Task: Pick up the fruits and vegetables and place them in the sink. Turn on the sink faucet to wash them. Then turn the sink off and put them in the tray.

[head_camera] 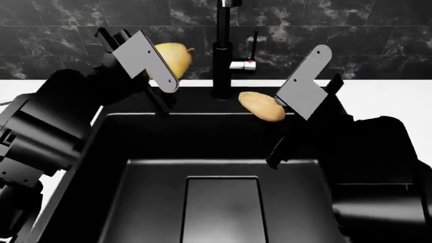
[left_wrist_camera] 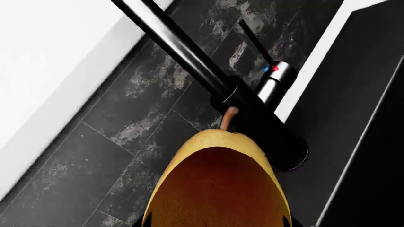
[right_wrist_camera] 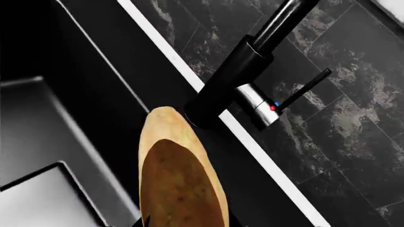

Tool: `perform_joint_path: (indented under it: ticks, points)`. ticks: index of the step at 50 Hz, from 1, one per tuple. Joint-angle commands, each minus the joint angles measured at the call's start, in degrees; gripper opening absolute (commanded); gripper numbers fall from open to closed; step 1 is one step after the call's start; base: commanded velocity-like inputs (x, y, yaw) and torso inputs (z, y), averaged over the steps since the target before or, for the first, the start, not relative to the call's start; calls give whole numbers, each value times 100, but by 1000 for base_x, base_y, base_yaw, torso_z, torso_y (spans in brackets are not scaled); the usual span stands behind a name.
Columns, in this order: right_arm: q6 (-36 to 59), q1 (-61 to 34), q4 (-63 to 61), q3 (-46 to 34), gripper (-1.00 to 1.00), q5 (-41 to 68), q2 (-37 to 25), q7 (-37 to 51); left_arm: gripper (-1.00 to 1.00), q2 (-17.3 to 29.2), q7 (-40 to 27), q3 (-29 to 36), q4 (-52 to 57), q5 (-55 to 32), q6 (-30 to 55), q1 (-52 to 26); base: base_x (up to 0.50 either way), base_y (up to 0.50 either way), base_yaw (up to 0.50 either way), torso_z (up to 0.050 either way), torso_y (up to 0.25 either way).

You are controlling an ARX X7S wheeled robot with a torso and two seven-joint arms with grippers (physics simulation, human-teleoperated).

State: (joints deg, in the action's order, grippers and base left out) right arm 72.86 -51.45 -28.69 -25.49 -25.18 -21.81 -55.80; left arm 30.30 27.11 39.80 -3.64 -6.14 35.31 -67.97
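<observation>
My left gripper (head_camera: 164,65) is shut on the yellow egg-shaped fruit (head_camera: 173,57), held in the air above the sink's back left corner; close up the fruit (left_wrist_camera: 218,182) fills the left wrist view, stem toward the faucet. My right gripper (head_camera: 273,103) is shut on the tan potato (head_camera: 262,107), which hangs over the back of the black sink (head_camera: 223,202); the potato (right_wrist_camera: 180,172) also shows in the right wrist view. Between both arms stands the black sink faucet (head_camera: 223,55), its silver lever (head_camera: 242,65) marked red and blue. The tray is out of view.
A dark marble-tiled wall (head_camera: 68,40) runs behind the white counter (head_camera: 378,98). A flat drain plate (head_camera: 223,207) lies in the sink floor. The faucet column (left_wrist_camera: 252,113) is just to the right of the fruit and its lever (right_wrist_camera: 262,106) near the potato.
</observation>
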Motion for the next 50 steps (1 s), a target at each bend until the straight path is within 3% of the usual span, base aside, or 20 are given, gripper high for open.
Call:
perform_joint_path:
  ticks: [1, 18, 40, 50]
  points:
    - [-24, 177, -238, 392, -100, -236, 153, 466, -100, -92, -259, -216, -124, -127, 103, -69, 0, 0, 0, 0, 250]
    - [122, 124, -249, 398, -100, -342, 296, 634, -100, -86, -373, -324, -60, -162, 44, -39, -15, 0, 0, 1, 225]
    - [600, -183, -212, 683, -100, -620, 761, 1076, -100, -146, -1447, -632, 616, 213, 657, 84, -497, 0, 0, 0, 0]
    - [399, -169, -442, 1275, -100, -709, 1199, 1552, -100, -201, -2090, -1249, 1300, 52, 669, 644, -500, 0, 0, 0, 0]
